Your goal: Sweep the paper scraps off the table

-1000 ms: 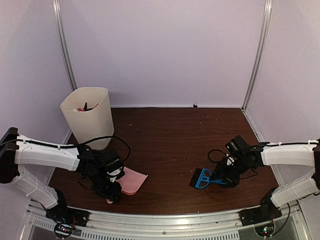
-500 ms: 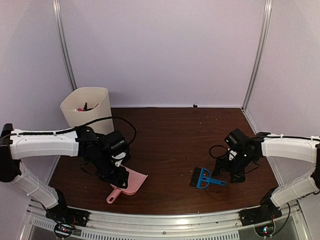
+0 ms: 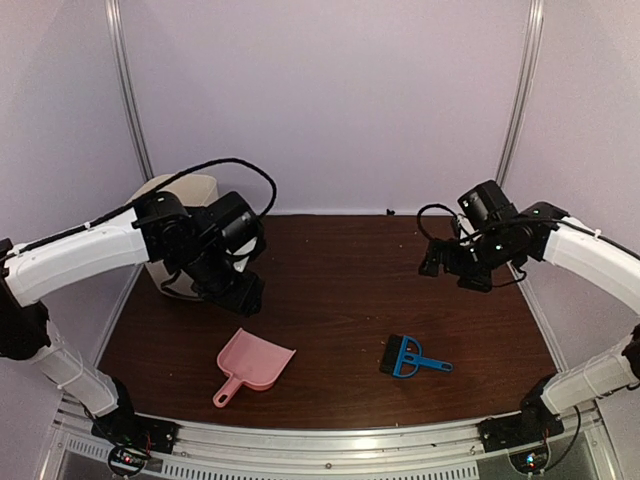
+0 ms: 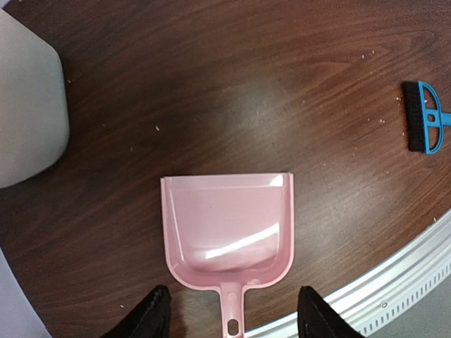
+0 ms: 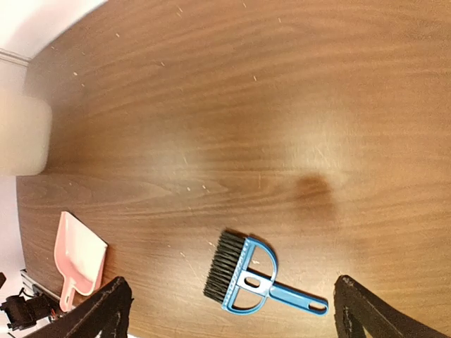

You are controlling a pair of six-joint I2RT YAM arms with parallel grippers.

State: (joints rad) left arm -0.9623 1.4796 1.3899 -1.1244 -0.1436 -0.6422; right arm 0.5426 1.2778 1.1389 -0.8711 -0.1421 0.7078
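Note:
No paper scraps show on the table (image 3: pixel 340 270); only tiny pale specks dot the dark wood. The pink dustpan (image 3: pixel 258 362) (image 4: pixel 225 225) lies flat near the front edge, handle toward the rail. My left gripper (image 3: pixel 245 295) (image 4: pixel 235 313) hangs open above it and holds nothing. To the right lies the blue hand brush (image 3: pixel 408 357) (image 5: pixel 243 278), bristles pointing left. High over the right side, my right gripper (image 3: pixel 432 262) (image 5: pixel 236 313) stands wide open and empty.
A cream waste bin (image 3: pixel 195 188) (image 4: pixel 28 113) stands at the back left, mostly hidden by my left arm. The silver rail (image 3: pixel 330 440) runs along the front edge. Pale walls close in the back and both sides.
Both arms have risen off the table and moved back. The left gripper let go of the dustpan handle, the right let go of the brush. Both jaws opened.

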